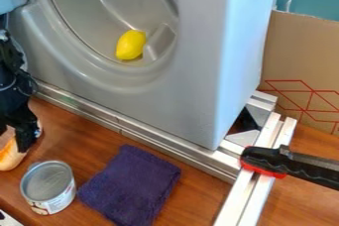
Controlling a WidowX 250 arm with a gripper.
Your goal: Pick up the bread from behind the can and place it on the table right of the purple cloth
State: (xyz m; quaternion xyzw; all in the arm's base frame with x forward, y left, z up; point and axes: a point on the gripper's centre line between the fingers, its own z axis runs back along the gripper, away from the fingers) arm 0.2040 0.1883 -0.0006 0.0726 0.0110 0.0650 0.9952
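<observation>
- Camera view: black two-finger gripper (pixel 25 140) at left edge, hanging low over the brown wooden table (pixel 205 195).
- Jaws: can't tell how wide or narrow; they overlap a rounded orange-and-tan object (pixel 9 157), grip on it not clear.
- That object: on the table, close behind and to the left of the silver metal can with whitish label (pixel 47 187).
- Folded dark purple cloth (pixel 131 185) just right of the can.
- Yellow lemon-shaped object (pixel 131 45) inside the round hollow of the large grey plastic housing (pixel 198 71).
- Silver metal rails (pixel 136 132) along the housing's near side; black-and-red clamp (pixel 265 160) on the right.
</observation>
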